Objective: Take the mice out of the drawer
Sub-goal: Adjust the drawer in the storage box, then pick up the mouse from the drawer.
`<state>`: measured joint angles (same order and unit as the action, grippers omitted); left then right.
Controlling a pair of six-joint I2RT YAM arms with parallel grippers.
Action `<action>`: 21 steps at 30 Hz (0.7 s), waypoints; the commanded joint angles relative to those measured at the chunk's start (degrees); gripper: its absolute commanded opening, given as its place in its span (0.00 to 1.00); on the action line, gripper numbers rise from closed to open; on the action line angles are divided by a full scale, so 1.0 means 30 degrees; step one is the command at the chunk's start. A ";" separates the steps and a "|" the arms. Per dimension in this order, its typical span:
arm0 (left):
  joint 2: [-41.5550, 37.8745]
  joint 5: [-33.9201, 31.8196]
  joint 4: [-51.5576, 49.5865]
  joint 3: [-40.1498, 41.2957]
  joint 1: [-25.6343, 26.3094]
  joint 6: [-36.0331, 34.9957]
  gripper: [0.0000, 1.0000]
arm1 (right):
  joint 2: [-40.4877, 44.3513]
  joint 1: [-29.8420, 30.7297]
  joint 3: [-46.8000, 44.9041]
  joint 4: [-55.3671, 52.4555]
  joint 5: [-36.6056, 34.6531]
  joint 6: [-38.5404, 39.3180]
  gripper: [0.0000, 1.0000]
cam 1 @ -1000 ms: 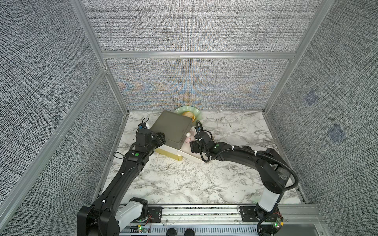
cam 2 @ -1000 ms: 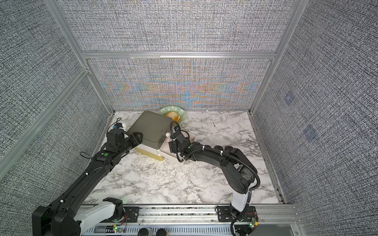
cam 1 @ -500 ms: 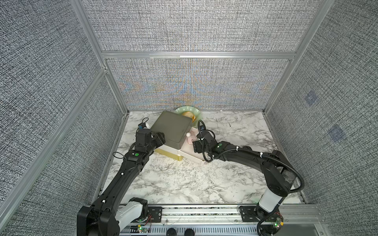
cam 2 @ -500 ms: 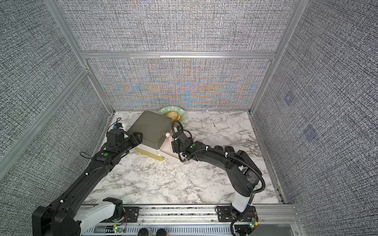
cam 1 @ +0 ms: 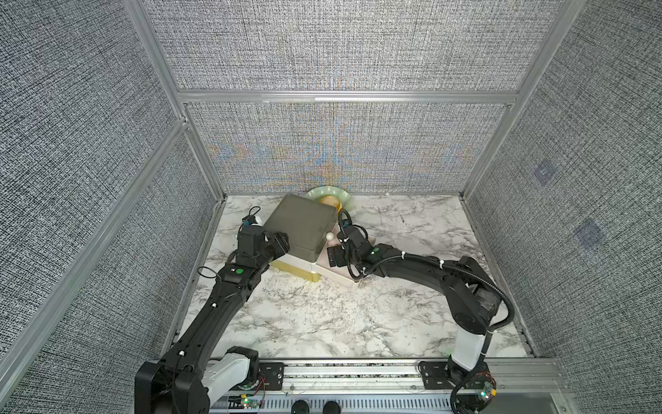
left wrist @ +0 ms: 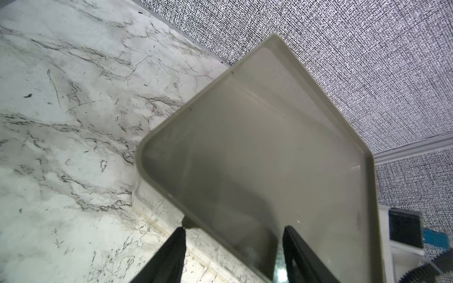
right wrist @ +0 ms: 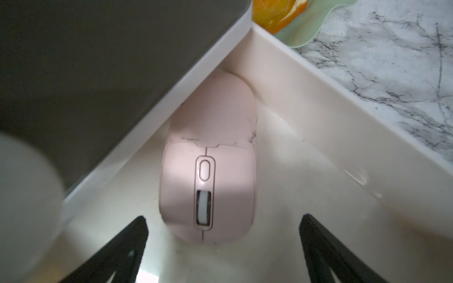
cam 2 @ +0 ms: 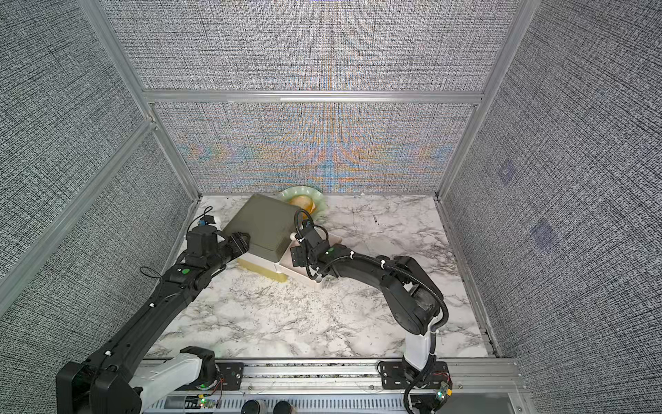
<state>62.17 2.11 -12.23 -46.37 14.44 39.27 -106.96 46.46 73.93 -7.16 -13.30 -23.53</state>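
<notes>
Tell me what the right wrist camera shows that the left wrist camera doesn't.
Only the right wrist view: a pale pink oval computer mouse lying in the open cream-white plastic drawer, with the right gripper open, one finger each side of its wheel end, not gripping, plus an orange fruit slice on a pale green wavy plate. Only the left wrist view: the left gripper shut on the edge of the olive-grey flat cabinet top, and the grey woven wall. Both show that cabinet top and the white marble-patterned tabletop.
</notes>
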 commanded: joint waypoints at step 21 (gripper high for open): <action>0.0122 0.0117 -0.0662 -0.0010 -0.0038 -0.0198 0.64 | -0.1592 0.0012 0.0582 0.2117 -0.0782 0.1263 0.62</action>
<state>62.28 2.11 -12.21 -46.37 14.41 39.44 -111.77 46.44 75.44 -0.14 -16.03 -19.59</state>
